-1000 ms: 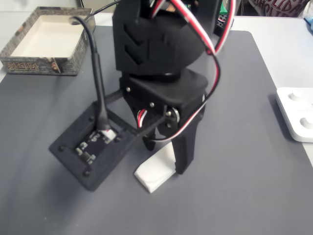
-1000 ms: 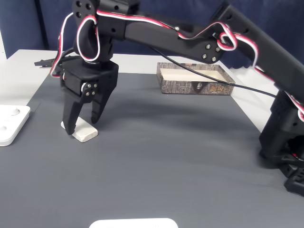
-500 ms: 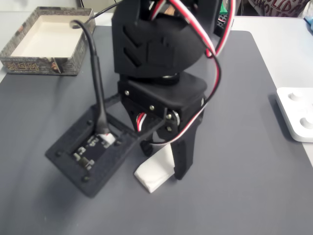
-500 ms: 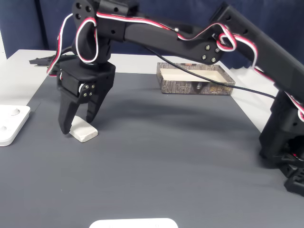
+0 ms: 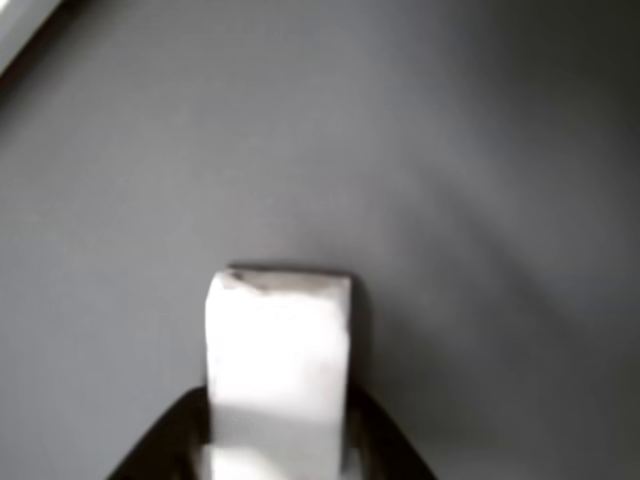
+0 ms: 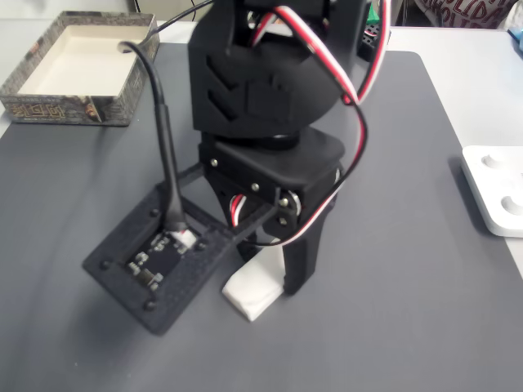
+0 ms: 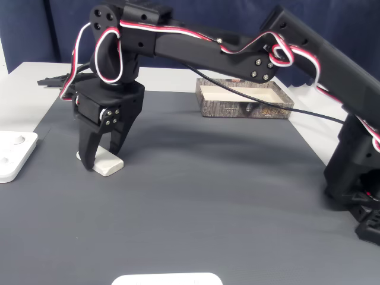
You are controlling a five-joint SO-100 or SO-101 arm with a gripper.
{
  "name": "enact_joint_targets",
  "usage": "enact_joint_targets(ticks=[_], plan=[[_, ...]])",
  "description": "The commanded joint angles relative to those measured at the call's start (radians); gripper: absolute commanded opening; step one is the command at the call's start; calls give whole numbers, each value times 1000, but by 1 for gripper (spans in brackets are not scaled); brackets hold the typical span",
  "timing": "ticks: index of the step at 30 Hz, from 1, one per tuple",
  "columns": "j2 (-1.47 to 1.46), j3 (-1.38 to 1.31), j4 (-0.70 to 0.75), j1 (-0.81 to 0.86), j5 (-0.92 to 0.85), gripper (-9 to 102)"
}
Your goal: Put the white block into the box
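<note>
Near the worktop's left edge in a fixed view, the white block [image 7: 107,167] lies flat. The hand [image 7: 101,161] stands spread around it, not pinching yet. It looks light and hard; squeeze its long sides. The box [image 7: 244,99] waits far away.

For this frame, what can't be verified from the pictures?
- Whether the jaws actually press the white block: in a fixed view the gripper body covers the contact.
- The block's near end in the other view: cut by the bottom edge, blurred.
- The box floor: its wall hides much of it in a fixed view.
- The box's printed pattern: too small.
</note>
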Motion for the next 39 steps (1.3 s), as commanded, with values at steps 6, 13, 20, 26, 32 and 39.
enact_joint_targets(ticks=[6, 13, 20, 26, 32, 39], plan=[[6, -63, 18, -5, -11, 3], [6, -66, 43, -6, -3, -2], [18, -66, 46, -6, 0, -2], [106, -35, 71, -5, 21, -2], [235, 44, 87, 0, 38, -2], [396, 167, 101, 14, 25, -2]])
